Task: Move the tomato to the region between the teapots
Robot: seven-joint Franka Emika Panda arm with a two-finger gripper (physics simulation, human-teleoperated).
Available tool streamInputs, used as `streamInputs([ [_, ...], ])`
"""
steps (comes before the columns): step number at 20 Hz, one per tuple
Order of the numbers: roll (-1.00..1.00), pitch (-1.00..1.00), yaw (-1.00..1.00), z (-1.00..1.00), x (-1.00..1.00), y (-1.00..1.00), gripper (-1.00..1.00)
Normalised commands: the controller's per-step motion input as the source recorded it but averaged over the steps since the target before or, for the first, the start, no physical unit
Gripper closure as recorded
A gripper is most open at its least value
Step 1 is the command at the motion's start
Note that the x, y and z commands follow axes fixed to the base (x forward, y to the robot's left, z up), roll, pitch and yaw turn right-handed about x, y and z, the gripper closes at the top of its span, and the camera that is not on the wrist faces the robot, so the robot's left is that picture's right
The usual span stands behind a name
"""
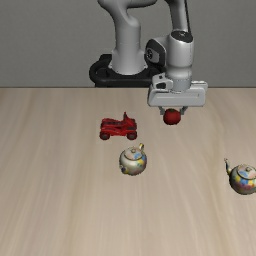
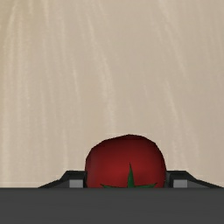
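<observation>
Gripper [image 1: 172, 110] clamped on the tomato [image 1: 172, 117], a finger on each side, over the far part of the table [image 1: 50, 200]. Toy car [image 1: 118, 127] sits near it toward the exterior view's left. First teapot [image 1: 133, 158] and second teapot [image 1: 241, 177] stand nearer, well apart.

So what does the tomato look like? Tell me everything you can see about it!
The tomato is round, smooth and shiny dark red, with a little green star-shaped bit showing in the wrist view. It looks whole. The tool's two fingers hold it from both sides. It is above the wooden table, to the exterior view's right of the red toy car, not between the two teapots. Whether it touches the table, I cannot tell.
</observation>
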Motion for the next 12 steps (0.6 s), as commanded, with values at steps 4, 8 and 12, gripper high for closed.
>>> streamInputs([
  [4, 0.00, 0.00, 0.00, 0.00, 1.00, 0.00, 1.00],
  [8, 0.00, 0.00, 0.00, 0.00, 1.00, 0.00, 1.00],
  [12, 0.00, 0.00, 0.00, 0.00, 1.00, 0.00, 1.00],
])
